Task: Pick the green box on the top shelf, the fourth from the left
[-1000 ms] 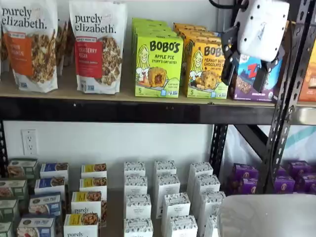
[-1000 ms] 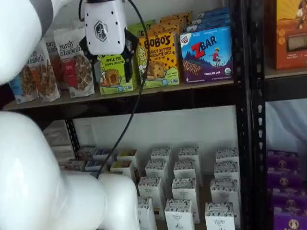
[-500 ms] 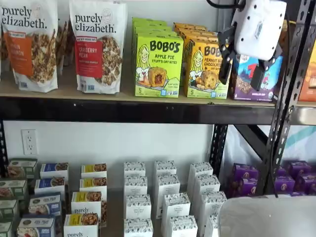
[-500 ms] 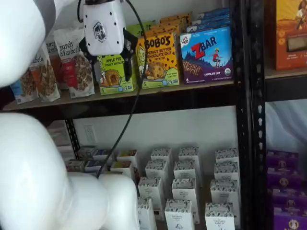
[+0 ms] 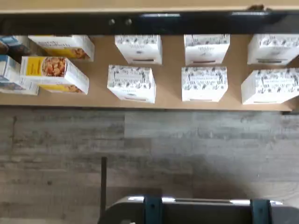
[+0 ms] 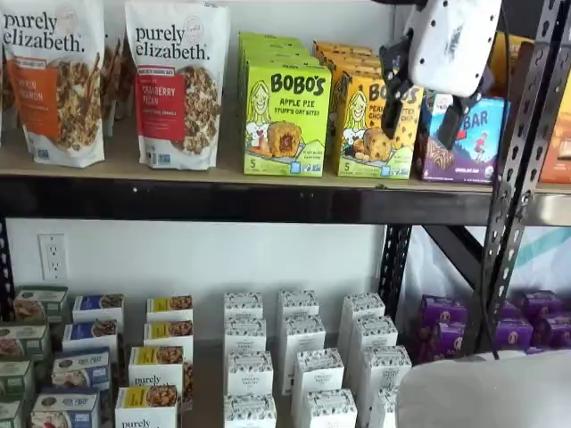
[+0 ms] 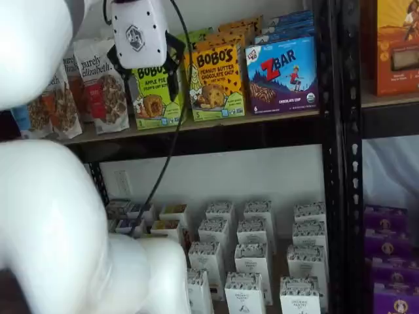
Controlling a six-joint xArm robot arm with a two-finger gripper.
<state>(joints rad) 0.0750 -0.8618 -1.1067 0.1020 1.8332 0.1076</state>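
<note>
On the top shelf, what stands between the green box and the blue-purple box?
One yellow-orange box stands between the green box and the blue-purple box on the top shelf. Both shelf views show it.

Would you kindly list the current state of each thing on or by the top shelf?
White gripper with black fingers: open, empty, hanging before the shelf.
Lime-green Bobo's apple pie carton: upright, unheld.
Yellow-orange Bobo's peanut butter carton: upright.
Blue-purple ZBar box: upright.
Tan wooden top shelf with black rail: stocked.
</note>
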